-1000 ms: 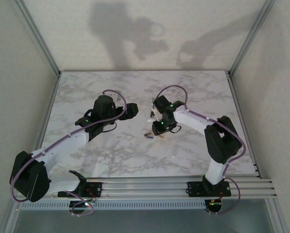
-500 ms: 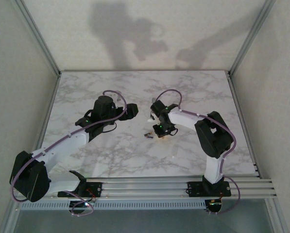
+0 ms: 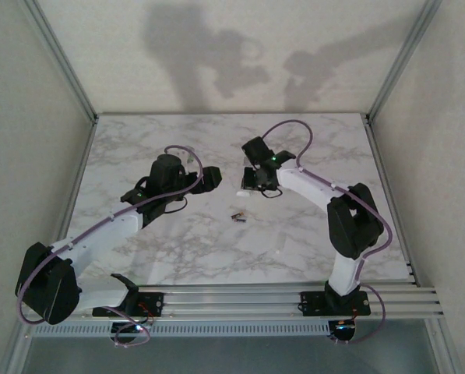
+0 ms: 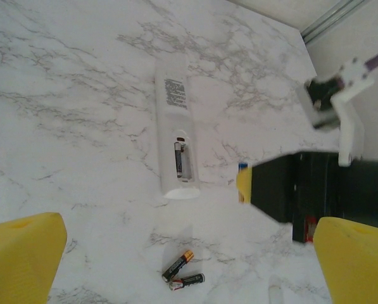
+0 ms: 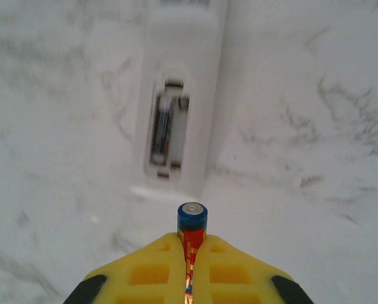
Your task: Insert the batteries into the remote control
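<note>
The white remote [image 4: 175, 107] lies back-up on the marble with its battery bay [image 5: 166, 130] uncovered; one dark cell sits in the bay's left slot and the right slot is bare. My right gripper [image 5: 192, 244] hovers just off the remote's near end, shut on a blue-topped, red-and-yellow cell [image 5: 192, 223] that points at the bay. Two dark batteries [image 4: 182, 272] with copper bands lie loose and touching on the table [image 3: 237, 216], nearer than the remote. My left gripper [image 4: 189, 244] hangs open above them, left of the right gripper [image 3: 251, 183].
The marble table [image 3: 162, 249] is walled by metal posts and pale panels on three sides. The right arm's forearm and purple cable [image 3: 294, 132] arch over the right half. Bare marble stretches left of and behind the remote.
My right gripper has lifted away from the spot by the loose batteries and swung back to the remote's end, carrying the cell. The left arm has stayed put.
</note>
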`<state>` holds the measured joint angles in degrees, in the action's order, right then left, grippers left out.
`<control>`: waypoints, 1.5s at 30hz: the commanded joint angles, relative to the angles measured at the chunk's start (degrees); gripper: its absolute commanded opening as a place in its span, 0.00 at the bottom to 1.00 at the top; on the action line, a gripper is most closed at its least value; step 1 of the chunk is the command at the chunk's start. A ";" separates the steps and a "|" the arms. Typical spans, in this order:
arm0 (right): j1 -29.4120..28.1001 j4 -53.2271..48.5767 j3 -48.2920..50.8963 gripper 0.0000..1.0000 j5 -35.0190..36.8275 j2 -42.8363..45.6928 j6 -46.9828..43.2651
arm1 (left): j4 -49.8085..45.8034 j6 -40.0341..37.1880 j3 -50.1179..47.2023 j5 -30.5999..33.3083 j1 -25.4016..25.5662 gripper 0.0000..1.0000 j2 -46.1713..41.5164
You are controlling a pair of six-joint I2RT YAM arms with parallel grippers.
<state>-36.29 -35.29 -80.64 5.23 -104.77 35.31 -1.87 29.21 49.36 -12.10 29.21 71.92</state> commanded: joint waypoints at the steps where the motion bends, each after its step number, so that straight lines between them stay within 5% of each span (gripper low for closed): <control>1: 0.24 0.33 -4.47 0.08 -0.49 -5.37 7.70 | 0.39 0.55 -0.76 1.63 0.32 0.99 -2.12; 20: 0.30 -4.51 -14.05 0.15 -1.27 -17.22 9.33 | 0.29 0.32 -1.40 2.03 0.30 0.99 -2.41; 30: 0.20 -6.63 -14.83 0.22 -0.35 -16.04 8.75 | 0.88 0.39 -1.24 1.74 0.32 1.00 -1.89; 45: -0.22 -7.87 -12.76 0.19 -0.44 -14.03 6.61 | 1.07 0.41 -1.90 1.81 0.34 1.00 -2.66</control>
<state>-35.99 -41.23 -93.41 4.08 -119.31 42.81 -1.91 29.39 48.14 -10.66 29.21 70.41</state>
